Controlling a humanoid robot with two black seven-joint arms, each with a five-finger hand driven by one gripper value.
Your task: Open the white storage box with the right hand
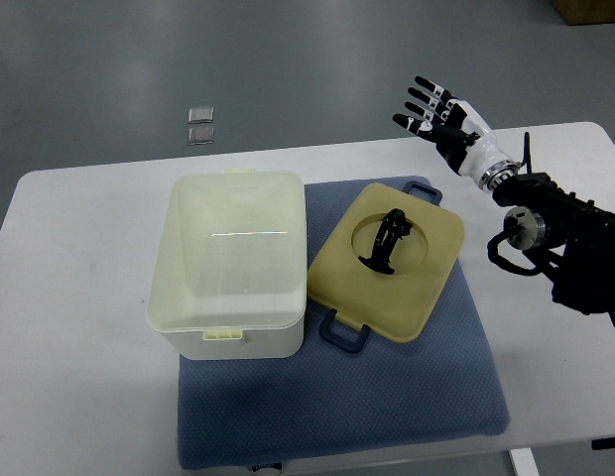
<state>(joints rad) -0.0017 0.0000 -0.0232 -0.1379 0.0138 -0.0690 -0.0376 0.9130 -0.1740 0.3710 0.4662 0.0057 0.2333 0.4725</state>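
Note:
The white storage box point(231, 261) stands open on the left part of a blue mat point(387, 397), its inside bare. Its cream lid point(387, 260) lies beside it to the right, tilted against the box's edge, with a black handle point(387, 241) in a round recess. My right hand point(433, 111) hovers above the table's far right, beyond the lid and apart from it, fingers spread and holding nothing. Its arm point(565, 238) comes in from the right edge.
The mat lies on a white table point(69, 297) whose far edge borders a grey floor. Two small square tiles point(200, 125) lie on the floor past the table.

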